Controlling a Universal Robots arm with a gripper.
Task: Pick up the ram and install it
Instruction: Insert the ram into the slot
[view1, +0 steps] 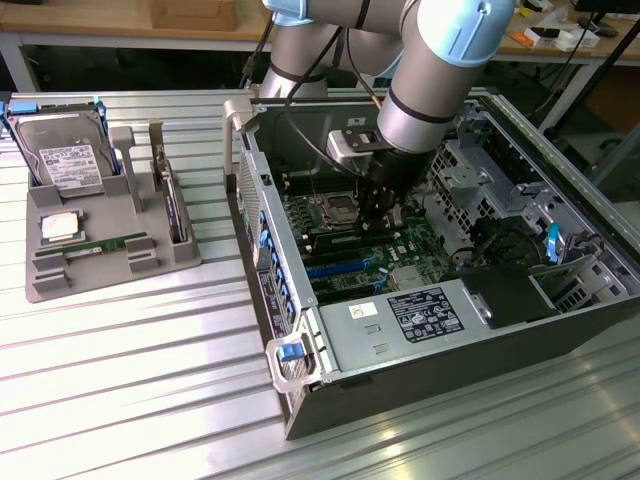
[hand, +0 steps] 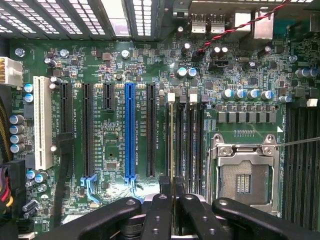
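You can see the gripper pinched tight on the ram, held on its thin edge over the memory slots just beside the processor socket

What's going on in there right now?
The arm has its gripper down inside the open computer case, shut on the ram. The wrist view shows the stick held edge-on over the memory slots beside the empty processor socket. On the exterior view's left, the grey tray holds a hard drive.
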